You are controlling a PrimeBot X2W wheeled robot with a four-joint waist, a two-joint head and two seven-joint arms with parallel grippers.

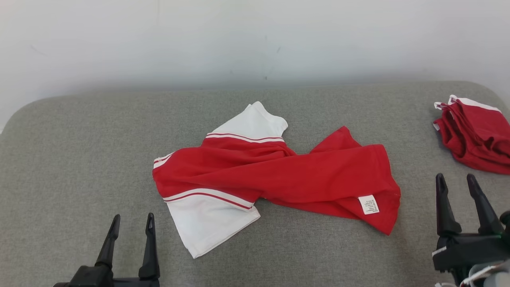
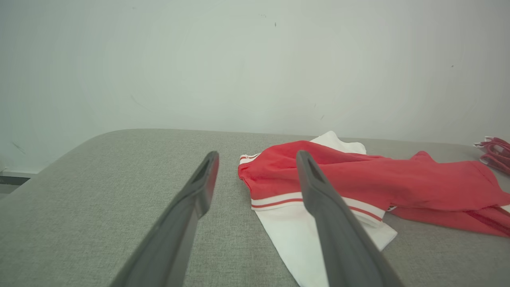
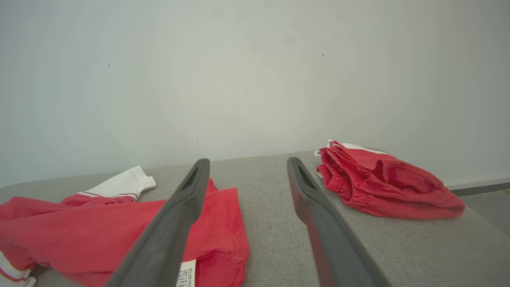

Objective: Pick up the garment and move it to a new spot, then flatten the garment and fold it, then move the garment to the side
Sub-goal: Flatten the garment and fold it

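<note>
Well, you had both hands low over the near side of the table [image 1: 79, 159], and neither was touching cloth. Your left hand [image 1: 133, 216] sat at about 7 o'clock from the shirt [image 1: 279, 175], its two fingers spread apart and nothing held. In its wrist view one finger crossed in front of a white sleeve, but the head view showed the hand stopping short of that sleeve. Your right hand [image 1: 455, 176] stood at about 4 o'clock from the shirt, just past the hem corner, its fingers likewise spread and gripping nothing.

The shirt lay in the middle of the table, crumpled and twisted along its length rather than flat. Its red body ran from 9 o'clock across to 3 o'clock. At the 9 o'clock end one white sleeve with red stripes pointed toward 6 o'clock, and the other pointed toward 12 o'clock. A small white label [image 1: 368, 204] faced up near the hem, at the 4 o'clock end of the shirt.

You also had a second red garment [image 1: 476, 139] with white trim, bunched at 2 o'clock from the shirt by the table's right edge and well apart from it. Your right hand was at 6 o'clock from that bundle, near it but not touching. A pale wall [image 1: 239, 40] rose behind the table at 12 o'clock.
</note>
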